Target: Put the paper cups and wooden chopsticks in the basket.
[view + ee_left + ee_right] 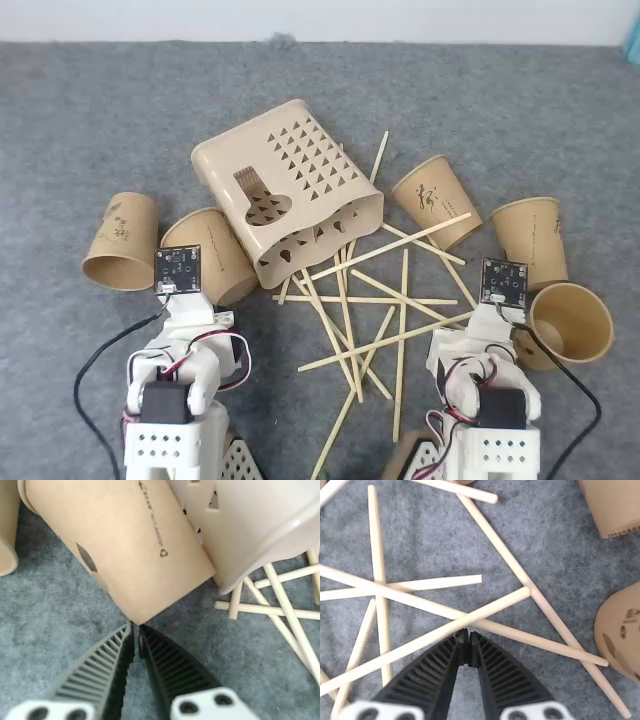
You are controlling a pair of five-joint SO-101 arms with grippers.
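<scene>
The basket (290, 190) lies tipped over on the grey carpet (100, 100) with a perforated wall facing up. Which way its mouth faces is hard to make out.

Four paper cups lie on their sides and one stands upright around the basket:
- The far-left cup (122, 243) is on its own.
- The second cup (215, 255) is beside the basket, half hidden under the left arm (175, 390).
- The third cup (435, 200) is just right of the basket.
- The fourth cup (530, 240) is farther right.
- The open cup (570, 322) is by the right arm (485, 400), with its mouth showing.

The chopsticks (350, 320) are strewn in a crisscross heap between the arms. Several ends run under the basket's edge and are lost there.

From above, each arm's camera board covers its fingers.

In the left wrist view:
- The left hand (136, 627) has its two ribbed fingers pressed together at the tips with nothing between them.
- The tips sit right at the bottom edge of the second cup (120, 545). Whether they touch it is unclear.
- The basket rim (260, 525) is cut off at the frame edge and sits over a few sticks (280, 611).

In the right wrist view:
- The right hand (468, 634) is likewise closed and holds nothing.
- Its tips are above, or possibly resting on, a chopstick (420, 642) that crosses others.
- Two cups are cut off at the frame edge, a cup base (615, 505) and a curved cup wall (620, 630).
</scene>
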